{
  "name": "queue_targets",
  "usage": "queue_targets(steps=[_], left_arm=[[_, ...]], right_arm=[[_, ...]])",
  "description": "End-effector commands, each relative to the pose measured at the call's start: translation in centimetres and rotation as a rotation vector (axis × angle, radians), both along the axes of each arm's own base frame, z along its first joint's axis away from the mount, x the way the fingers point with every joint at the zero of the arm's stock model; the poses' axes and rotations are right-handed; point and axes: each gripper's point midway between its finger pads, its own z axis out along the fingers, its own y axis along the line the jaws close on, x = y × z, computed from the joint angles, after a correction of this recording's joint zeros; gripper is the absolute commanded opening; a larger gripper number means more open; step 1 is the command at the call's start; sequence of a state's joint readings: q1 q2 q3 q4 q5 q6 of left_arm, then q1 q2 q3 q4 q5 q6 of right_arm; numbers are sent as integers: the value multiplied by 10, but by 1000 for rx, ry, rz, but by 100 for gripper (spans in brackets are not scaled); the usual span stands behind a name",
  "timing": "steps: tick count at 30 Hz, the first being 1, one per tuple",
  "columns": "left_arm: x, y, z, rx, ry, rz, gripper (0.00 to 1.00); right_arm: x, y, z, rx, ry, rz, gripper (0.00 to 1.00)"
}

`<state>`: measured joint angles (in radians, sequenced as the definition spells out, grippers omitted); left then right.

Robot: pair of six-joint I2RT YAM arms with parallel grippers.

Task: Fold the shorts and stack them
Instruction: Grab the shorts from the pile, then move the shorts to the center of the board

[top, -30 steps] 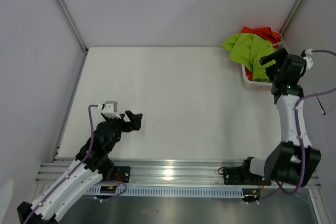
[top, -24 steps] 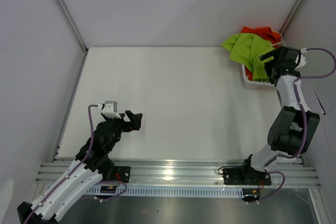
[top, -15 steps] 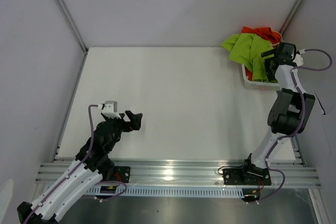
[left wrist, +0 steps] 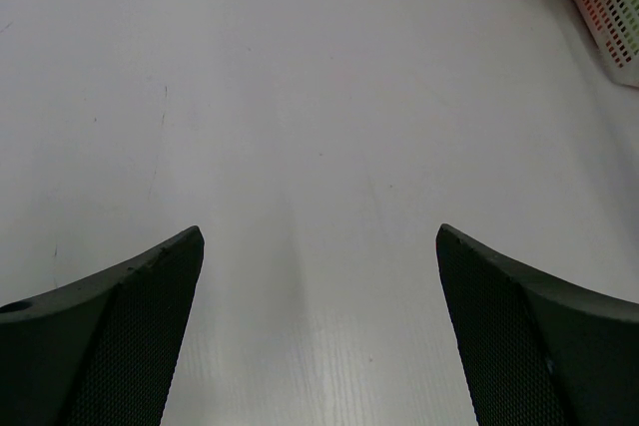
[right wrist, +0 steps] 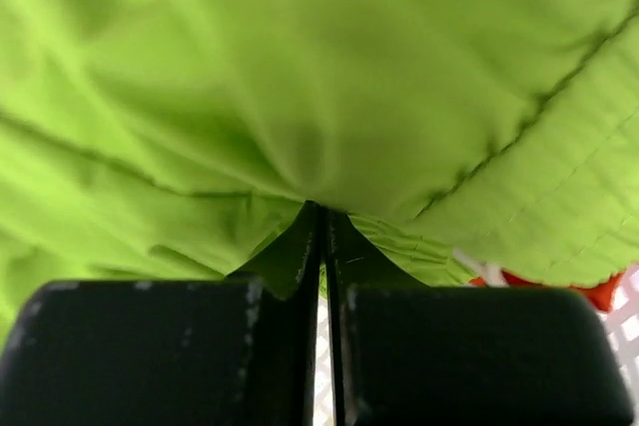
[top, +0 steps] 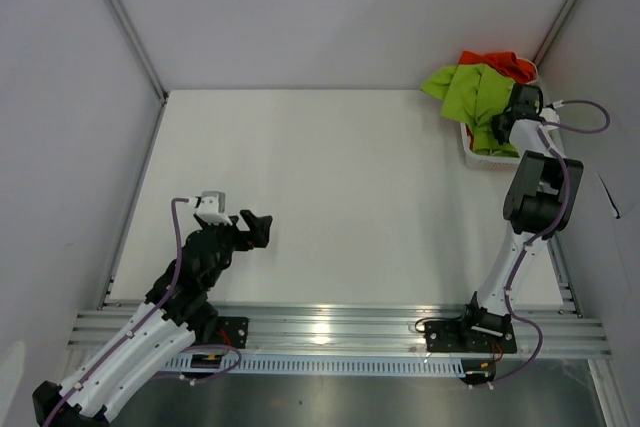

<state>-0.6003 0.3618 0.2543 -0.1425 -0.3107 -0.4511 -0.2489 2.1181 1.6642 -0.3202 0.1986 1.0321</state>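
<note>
On the left, nothing has changed over the last second. The left end effector (top: pixel 258 230) hangs low over the near-left part of the bench (top: pixel 350 177), fingers wide apart and holding nothing. Its wrist view shows only bare white surface between them. The middle of the bench carries no garment.

The change is all on the right. A second ago the right arm stood bent beside the basket (top: pixel 490 157) with its fingers spread. It has since stretched forward to the basket, and the right end effector (right wrist: pixel 321 221) has snapped together. In the wrist view the two black fingers meet with only a hairline gap between them, and a fold of the green shorts (top: pixel 470 92) puckers at their tips. They look clamped on that cloth, though how deep the bite goes cannot be told.

For the task this means the first grasp appears made, but nothing is folded or stacked yet. The likely next need is to lift the green pair clear and bring it onto open bench. The thin pinch may slip, or the cloth may drag the pair beneath.

The basket sits at the far right corner of the bench and holds both pairs in one heap. The green shorts lie on top, spilling over its left rim. The orange shorts (top: pixel 500 60) show behind them at the far side.
</note>
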Motion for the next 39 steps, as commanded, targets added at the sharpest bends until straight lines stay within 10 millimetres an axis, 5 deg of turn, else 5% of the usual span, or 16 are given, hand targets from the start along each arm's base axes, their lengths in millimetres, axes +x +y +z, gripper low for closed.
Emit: queue_targets(steps=[1,6,7,10,11,13,14,18,23,29,32,33,37,39], left_arm=[[4,-1,14,-7,-45,-2,99],[3,-2,13,-8,-45,-5,99],[3,-2,15,-11,-49,-6,99],[3,-2,14,-10,-47,-8,99],[3,-2,14,-9,-46,-6,99],[2,-2,15,-10,-47,-8,99],[2,-1,15,-10,-47,-8,99],[1,-1,17,-17,-57,-8,99],[0,1,18,-18,-60,-3,99],[-2,4,26,-32,-90,6,99],[-4,7,28,-39,-105,8,99],[-5,7,30,-45,-114,7,99],[-8,8,36,-68,-133,6,99],[-11,5,41,-100,-142,-9,99]], right_arm=[[19,7,104,-115,-224,19,0],[4,45,228,-196,-495,154,0],[-11,61,273,-220,-584,191,0],[-40,99,341,-290,-712,288,0],[-63,112,385,-319,-799,315,0],[-89,140,418,-330,-852,396,0],[-114,151,451,-341,-929,432,0],[-181,197,500,-291,-1068,597,0],[-220,231,496,-166,-1079,760,0],[-235,301,420,74,-925,1036,0],[-253,354,377,112,-824,1163,0],[-272,382,369,136,-809,1239,0],[-295,431,342,99,-753,1322,0],[-290,447,333,73,-720,1342,0]])
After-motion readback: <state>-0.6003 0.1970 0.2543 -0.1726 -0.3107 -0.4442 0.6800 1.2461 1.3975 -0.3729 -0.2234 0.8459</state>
